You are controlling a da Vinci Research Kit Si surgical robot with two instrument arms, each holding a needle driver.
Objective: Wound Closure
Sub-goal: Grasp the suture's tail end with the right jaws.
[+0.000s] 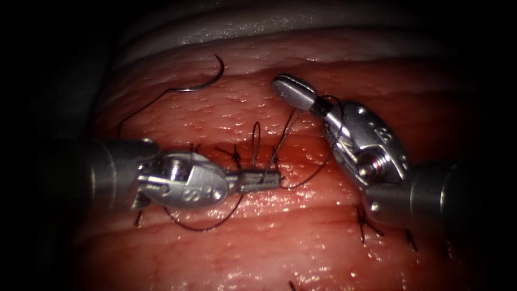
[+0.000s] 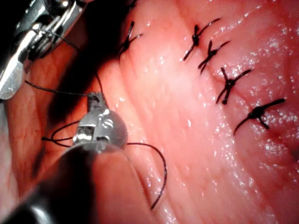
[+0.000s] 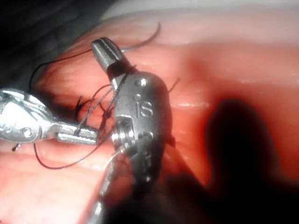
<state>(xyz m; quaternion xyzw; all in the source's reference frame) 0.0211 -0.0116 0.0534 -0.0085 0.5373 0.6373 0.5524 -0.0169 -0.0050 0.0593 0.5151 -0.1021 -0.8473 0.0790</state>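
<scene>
The curved needle (image 1: 207,81) lies free on the tissue (image 1: 280,237), at the upper left beyond the cut, held by neither tool; it is also in the right wrist view (image 3: 148,36). Dark thread (image 1: 140,108) trails from its tail. My left tool (image 1: 267,179) lies low over the cut, its jaws shut on the thread (image 2: 96,98). The right tool (image 1: 293,89) points up and left with jaws shut and nothing between them (image 3: 105,51). Thread (image 1: 288,126) rises from the left jaws and is wrapped around the right tool behind its jaws.
Several tied stitches with short cut ends cross the cut (image 2: 229,84), others sit near the right shaft (image 1: 363,222). A slack thread loop (image 1: 207,226) lies below the left tool. Red fluid wets the tissue around the cut. Pale tissue (image 1: 242,27) lies along the far edge.
</scene>
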